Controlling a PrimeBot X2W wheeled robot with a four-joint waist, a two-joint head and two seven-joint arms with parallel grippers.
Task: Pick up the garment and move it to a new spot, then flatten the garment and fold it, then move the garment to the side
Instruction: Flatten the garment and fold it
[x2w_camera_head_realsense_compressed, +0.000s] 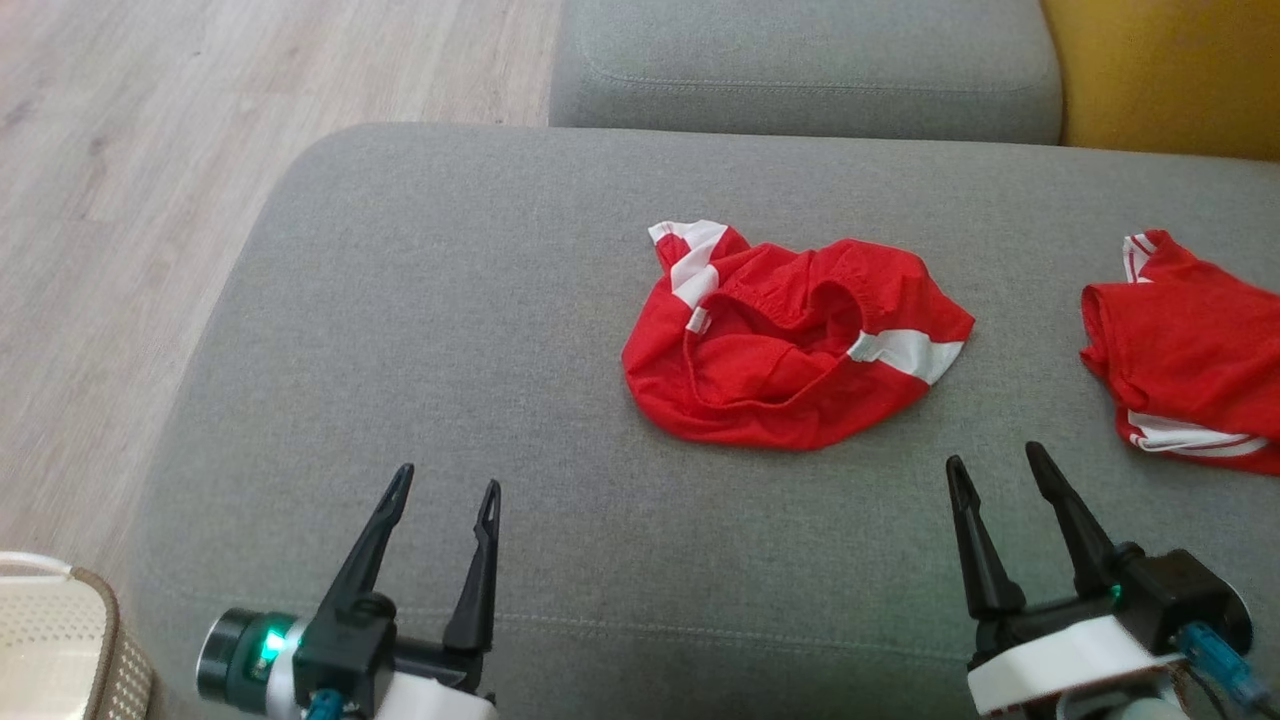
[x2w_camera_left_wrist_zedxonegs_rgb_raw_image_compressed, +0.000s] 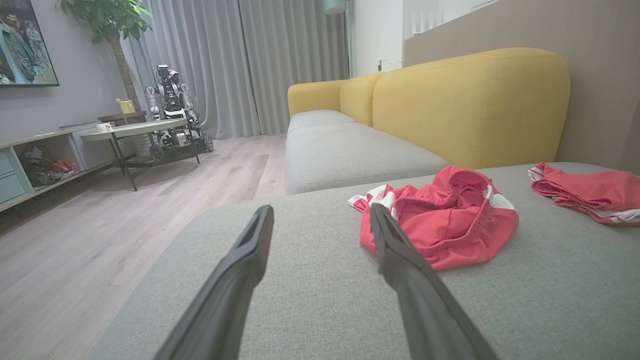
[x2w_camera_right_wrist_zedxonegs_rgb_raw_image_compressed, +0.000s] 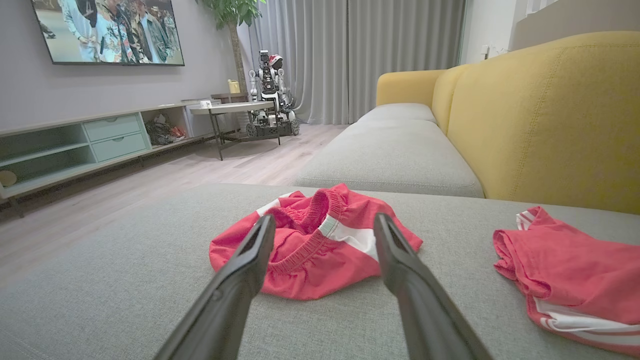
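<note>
You are working over the wide grey seat cushion (x2w_camera_head_realsense_compressed: 400, 350), which is stretching out ahead of both grippers and is carrying everything. The garment (x2w_camera_head_realsense_compressed: 790, 350), red shorts with white stripes, is lying on it in a crumpled heap with the elastic waistband gaping upward. It is sitting ahead of the right gripper (x2w_camera_head_realsense_compressed: 995, 455) and a little to its left, and ahead and well to the right of the left gripper (x2w_camera_head_realsense_compressed: 448, 477). A second red piece (x2w_camera_head_realsense_compressed: 1190, 350) is lying apart from it, ahead and to the right of the right gripper, and it is looking roughly doubled over; I am not able to tell if it is belonging to your task. Both grippers are hovering well above the cushion with their fingers standing apart and nothing between them, and neither is touching the cloth. So I am judging that the task is only beginning: you are not yet picking the garment up, and the moving, the flattening, the folding and the setting aside are all waiting.
</note>
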